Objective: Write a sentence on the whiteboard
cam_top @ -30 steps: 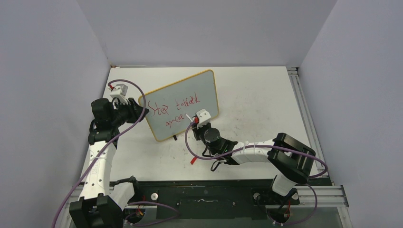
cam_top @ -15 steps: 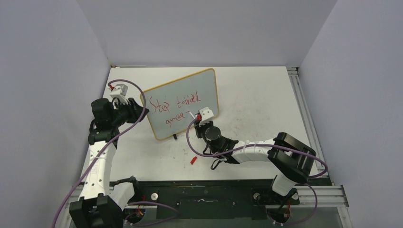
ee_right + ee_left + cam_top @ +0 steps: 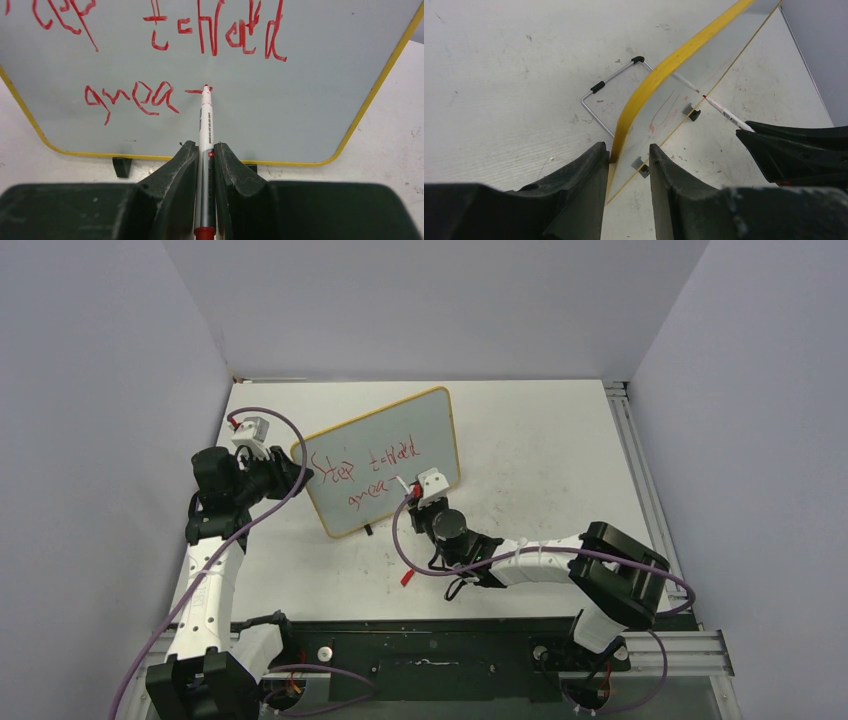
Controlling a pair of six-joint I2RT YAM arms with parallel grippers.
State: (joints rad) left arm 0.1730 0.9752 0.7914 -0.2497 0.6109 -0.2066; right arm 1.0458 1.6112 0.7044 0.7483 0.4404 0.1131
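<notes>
In the last second my right hand (image 3: 205, 146), clamped tight on the marker (image 3: 205, 125), has drawn the tip sideways. A short red dash now follows "grea" on the lower line of the sentence (image 3: 215, 37), so I judge the "t" of "greatness" is started and several letters remain. The whiteboard (image 3: 425, 420) stands propped left of centre on the surface (image 3: 540, 440), and my left hand (image 3: 626, 150) is part open at its yellow left edge.

The yellow-framed whiteboard (image 3: 432, 420) stands nearly upright, its red two-line sentence (image 3: 367, 476) reading roughly "Step toward grea".
</notes>
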